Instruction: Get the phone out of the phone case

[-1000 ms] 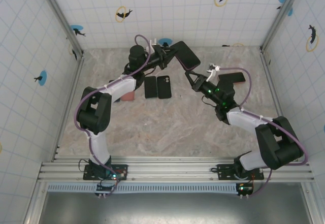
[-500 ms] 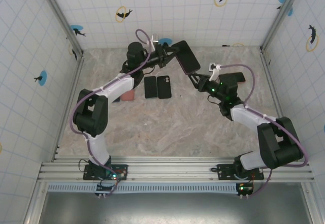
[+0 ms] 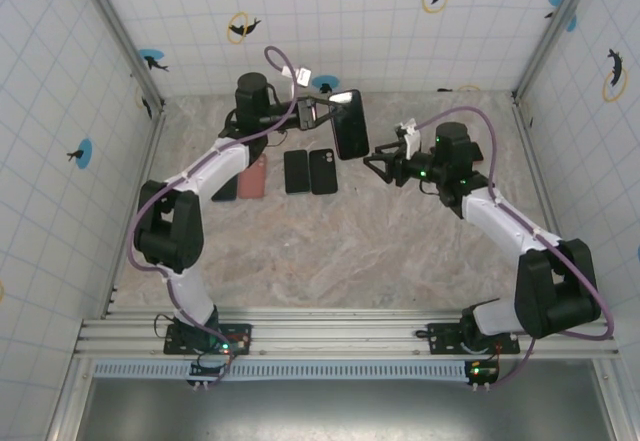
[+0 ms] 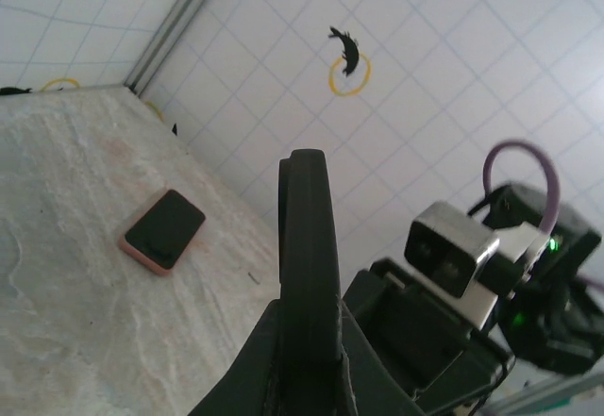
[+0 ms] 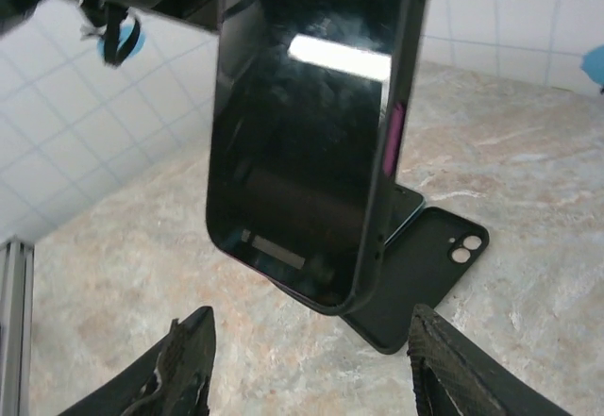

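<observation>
The phone, still inside its black phone case (image 3: pixel 350 124), hangs in the air above the back of the table, standing nearly upright. My left gripper (image 3: pixel 318 111) is shut on its edge; in the left wrist view the case's thin side (image 4: pixel 307 237) rises from between my fingers (image 4: pixel 283 355). In the right wrist view the glossy screen (image 5: pixel 307 124) faces me, with a pink side button (image 5: pixel 390 142). My right gripper (image 3: pixel 376 165) stands open just right of the phone, apart from it, with its fingertips (image 5: pixel 189 359) spread below the phone's lower end.
A black phone (image 3: pixel 297 171) and an empty black case (image 3: pixel 322 171) lie side by side on the table under the held phone; the empty case (image 5: pixel 429 274) shows its camera holes. A pink phone (image 3: pixel 253 176) lies further left. Another pink-edged phone (image 4: pixel 162 230) lies on the right of the table.
My right gripper has opened and let go of the phone's lower end. The left arm has swung the phone to the left and more upright.
</observation>
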